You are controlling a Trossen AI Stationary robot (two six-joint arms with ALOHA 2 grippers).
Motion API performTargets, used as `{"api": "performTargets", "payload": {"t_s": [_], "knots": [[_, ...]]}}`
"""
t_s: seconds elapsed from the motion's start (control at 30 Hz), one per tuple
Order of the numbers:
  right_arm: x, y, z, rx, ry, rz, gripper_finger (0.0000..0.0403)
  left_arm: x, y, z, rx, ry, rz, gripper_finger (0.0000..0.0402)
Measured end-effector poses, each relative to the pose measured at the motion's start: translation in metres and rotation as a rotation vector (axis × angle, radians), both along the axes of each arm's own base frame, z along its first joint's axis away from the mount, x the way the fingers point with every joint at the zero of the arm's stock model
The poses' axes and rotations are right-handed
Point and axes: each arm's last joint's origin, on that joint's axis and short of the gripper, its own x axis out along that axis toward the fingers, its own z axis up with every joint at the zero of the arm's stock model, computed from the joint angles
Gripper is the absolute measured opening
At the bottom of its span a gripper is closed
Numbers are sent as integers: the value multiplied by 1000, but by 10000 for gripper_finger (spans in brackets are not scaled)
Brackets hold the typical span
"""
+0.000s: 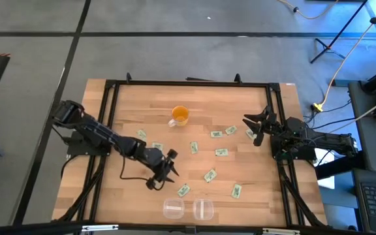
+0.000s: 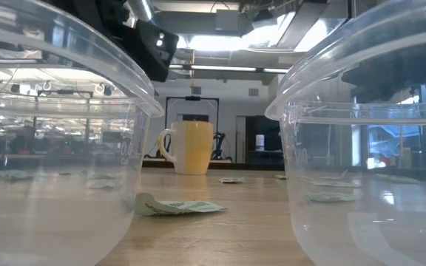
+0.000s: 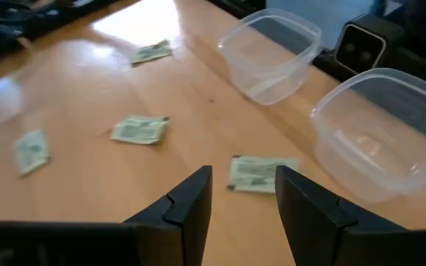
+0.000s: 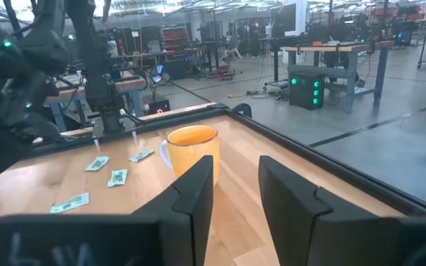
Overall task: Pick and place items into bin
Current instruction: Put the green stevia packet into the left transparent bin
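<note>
Several small pale green and white packets lie flat and scattered on the wooden table [image 1: 194,196]. One packet [image 3: 261,174] lies just beyond my open left gripper [image 3: 242,193], which hovers over the table's near middle [image 1: 167,170] and touches nothing. That packet [image 1: 183,190] also shows in the high view and another view of a packet [image 2: 180,207] lies between the bins in the low view. My right gripper [image 1: 256,128] waits open near the table's right edge, facing the orange cup [image 4: 193,151]. The cup [image 1: 179,116] stands upright toward the far side.
Two clear plastic bins [image 1: 173,209] [image 1: 203,209] stand side by side at the near edge, close to my left gripper; both bins [image 3: 272,55] [image 3: 383,133] look empty. A black frame runs round the table. Bare wood lies between the packets.
</note>
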Motion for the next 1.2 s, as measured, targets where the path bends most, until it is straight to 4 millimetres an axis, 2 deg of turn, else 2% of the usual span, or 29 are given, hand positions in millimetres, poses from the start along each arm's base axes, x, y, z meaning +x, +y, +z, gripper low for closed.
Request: {"api": "performTargets", "payload": {"t_s": [0.13,0.37,0.67,1.0,1.2], "knots": [[0,0,0,-11,5,-1,113,12,-11,-8,-21,27,-46,143],[0,0,0,-16,6,-1,113,32,-23,-19,-50,178,-135,143],[0,0,0,5,-2,-1,113,31,-24,-24,181,206,-201,143],[0,0,0,7,-2,-1,113,32,-30,-22,232,133,-271,143],[0,0,0,6,-2,0,113,37,-30,-29,224,121,-269,143]]}}
